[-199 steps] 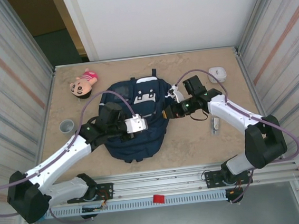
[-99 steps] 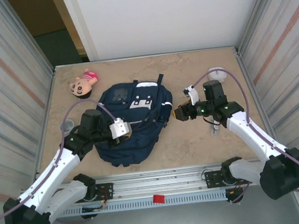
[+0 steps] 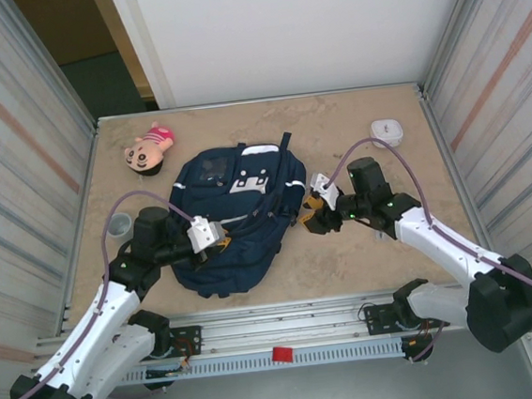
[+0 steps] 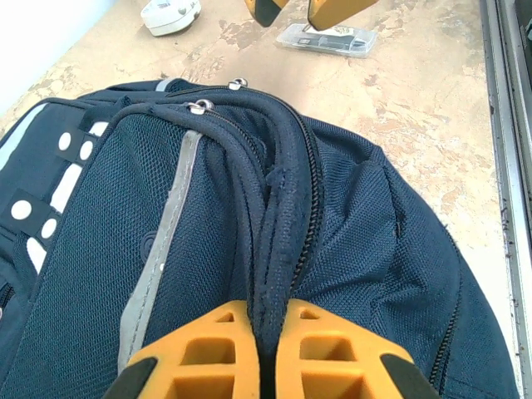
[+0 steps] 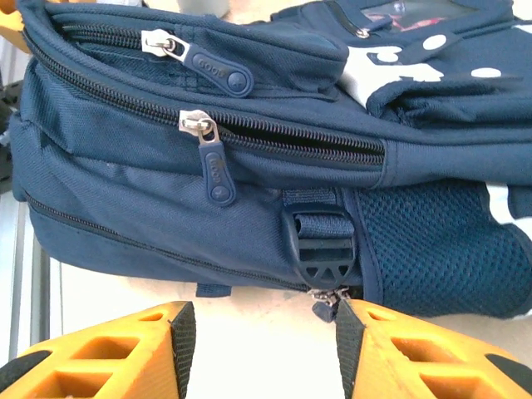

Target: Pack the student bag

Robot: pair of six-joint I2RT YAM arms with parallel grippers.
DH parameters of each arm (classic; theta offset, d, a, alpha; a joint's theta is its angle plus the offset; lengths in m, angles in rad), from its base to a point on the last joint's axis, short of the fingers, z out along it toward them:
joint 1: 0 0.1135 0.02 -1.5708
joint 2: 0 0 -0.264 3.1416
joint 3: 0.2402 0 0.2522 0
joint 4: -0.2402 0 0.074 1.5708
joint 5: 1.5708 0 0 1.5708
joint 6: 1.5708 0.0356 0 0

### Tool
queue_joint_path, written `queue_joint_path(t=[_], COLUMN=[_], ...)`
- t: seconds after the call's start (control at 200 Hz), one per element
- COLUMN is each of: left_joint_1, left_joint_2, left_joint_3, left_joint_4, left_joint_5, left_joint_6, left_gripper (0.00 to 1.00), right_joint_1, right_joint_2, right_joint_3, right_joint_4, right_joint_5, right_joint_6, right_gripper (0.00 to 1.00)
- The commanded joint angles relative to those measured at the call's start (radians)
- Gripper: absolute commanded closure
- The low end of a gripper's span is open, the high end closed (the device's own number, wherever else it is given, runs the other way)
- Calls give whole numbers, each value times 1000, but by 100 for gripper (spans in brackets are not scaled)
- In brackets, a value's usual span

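1. Two end effectors are seen at the bag, around the middle of the table [image 3: 334,117]. The left end effector [image 4: 270,353] is clamped shut on a raised fold of fabric along a zip seam of the student bag [image 4: 357,249].
2. The student bag lies flat at mid-table, slightly left of centre, with its front pockets facing up. It is judged soft and floppy. The cloth bunches where it is pinched, so it would likely sag and drag rather than lift as one piece.
3. The right end effector [image 5: 262,332] is held low at the bag's right side with its jaws apart and nothing between them, just short of the fabric. A zip pull [image 5: 212,170] and a strap buckle [image 5: 320,245] face it. The pull tabs and the stiff piped seams are judged the surest holds, and the mesh side pocket a poor one.
4. Bare table is left to the right of the bag, apart from a clear case [image 4: 326,37]. A grey cup [image 3: 119,223] stands close to the left arm.
5. Farther back, a plush doll [image 3: 148,149] lies at the far left and a small white object [image 3: 387,131] at the far right. Walls close in the table's sides and back, so wide swings are judged risky.
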Motion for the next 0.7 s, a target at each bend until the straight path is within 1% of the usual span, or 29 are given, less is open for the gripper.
queue_joint_path(t=[0.0, 0.14, 0.271, 0.406, 0.541, 0.596, 0.636, 0.697], left_joint_1=[6, 6, 6, 6, 6, 6, 6, 6], left_joint_2=[-27, -18, -9, 4, 18, 23, 24, 22], left_joint_3=[10, 12, 20, 32, 40, 43, 44, 47], left_joint_4=[90, 94, 90, 81, 82, 84, 82, 83], left_joint_5=[87, 99, 109, 123, 133, 134, 133, 126], left_joint_6=[-18, -21, -22, -13, -11, -11, -11, -8], left_gripper=[100, 100, 100, 100, 100, 100, 100, 100], right_joint_1=[16, 68, 110, 128, 148, 159, 162, 161], right_joint_2=[43, 94, 160, 228, 281, 288, 291, 291], right_joint_3=[5, 41, 72, 101, 146, 145, 143, 139], right_joint_4=[51, 73, 128, 195, 195, 195, 196, 192], right_joint_5=[-37, -47, -43, -50, -69, -63, -53, -45], right_joint_6=[-61, -65, -25, 32, 42, 29, 20, 18], right_gripper=[51, 51, 51, 50, 51, 56, 65, 76])
